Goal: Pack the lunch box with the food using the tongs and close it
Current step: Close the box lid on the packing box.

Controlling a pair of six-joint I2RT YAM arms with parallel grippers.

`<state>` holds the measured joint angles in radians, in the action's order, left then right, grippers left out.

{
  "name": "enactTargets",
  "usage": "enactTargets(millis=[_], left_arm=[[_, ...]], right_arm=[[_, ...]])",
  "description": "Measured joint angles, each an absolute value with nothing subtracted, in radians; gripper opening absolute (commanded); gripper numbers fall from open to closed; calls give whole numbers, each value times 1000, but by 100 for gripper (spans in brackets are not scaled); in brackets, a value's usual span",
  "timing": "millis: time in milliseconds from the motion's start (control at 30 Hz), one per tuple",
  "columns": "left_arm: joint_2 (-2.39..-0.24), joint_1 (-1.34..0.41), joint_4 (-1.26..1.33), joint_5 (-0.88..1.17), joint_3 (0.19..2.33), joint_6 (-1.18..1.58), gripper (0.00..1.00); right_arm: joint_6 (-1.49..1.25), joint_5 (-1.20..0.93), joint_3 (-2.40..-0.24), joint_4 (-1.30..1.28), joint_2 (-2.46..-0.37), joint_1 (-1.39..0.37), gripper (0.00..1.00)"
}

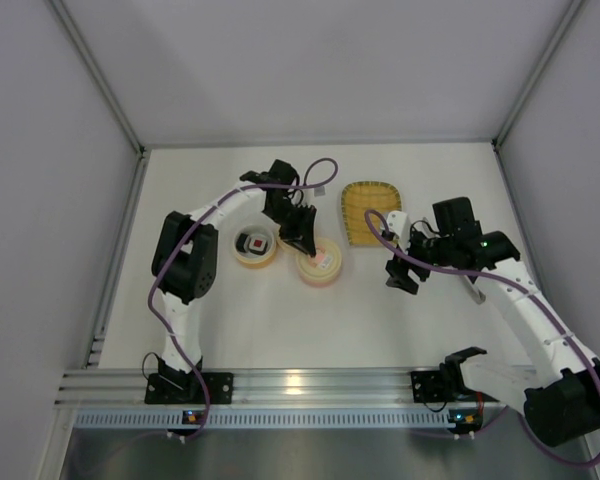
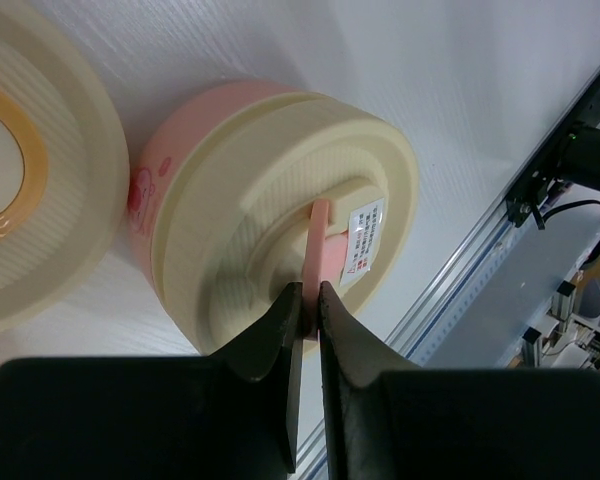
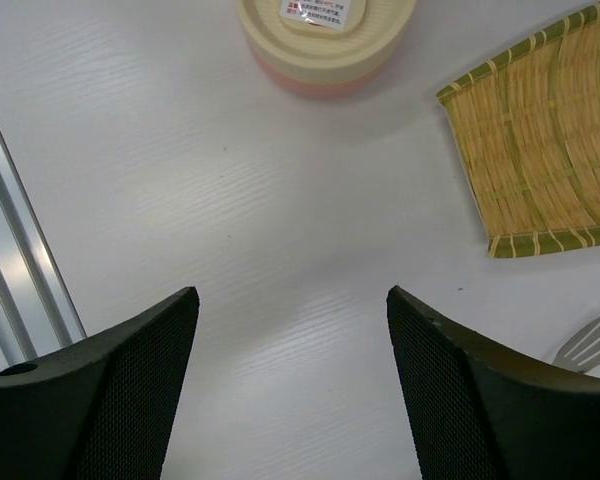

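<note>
The lunch box (image 1: 318, 264) is a round pink tub with a cream lid (image 2: 280, 180) on it. My left gripper (image 2: 308, 290) is shut on the pink handle (image 2: 323, 240) that stands up from the lid's middle. To its left stands a second cream round container (image 1: 255, 247), open, with the black-and-white sushi roll with red centre (image 1: 256, 243) inside; a black piece lies beside the roll. My right gripper (image 3: 292, 300) hangs open over bare table, right of the lunch box (image 3: 325, 45). The silver tongs (image 3: 590, 343) lie on the table to its right, only a flat tip showing.
The woven yellow tray (image 1: 370, 212) lies behind the right gripper, its corner (image 3: 540, 150) in the right wrist view. White walls close the table at the back and sides. An aluminium rail (image 1: 300, 385) runs along the near edge.
</note>
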<state>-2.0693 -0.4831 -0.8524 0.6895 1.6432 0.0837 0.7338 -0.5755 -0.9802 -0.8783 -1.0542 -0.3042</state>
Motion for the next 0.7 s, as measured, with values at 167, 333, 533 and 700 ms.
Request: enactTargets(millis=[167, 333, 533, 700], left_arm=[[-2069, -484, -848, 699, 1638, 91, 29], [-2068, -487, -847, 713, 1636, 107, 31], [-2069, -487, -846, 710, 1636, 121, 29], [-2080, -487, -857, 715, 1653, 131, 33]], right_arm=[[731, -578, -981, -879, -1057, -304, 76], [731, -579, -982, -879, -1057, -304, 77], [728, -588, -982, -879, -1057, -304, 77], [724, -593, -982, -879, -1057, -304, 79]])
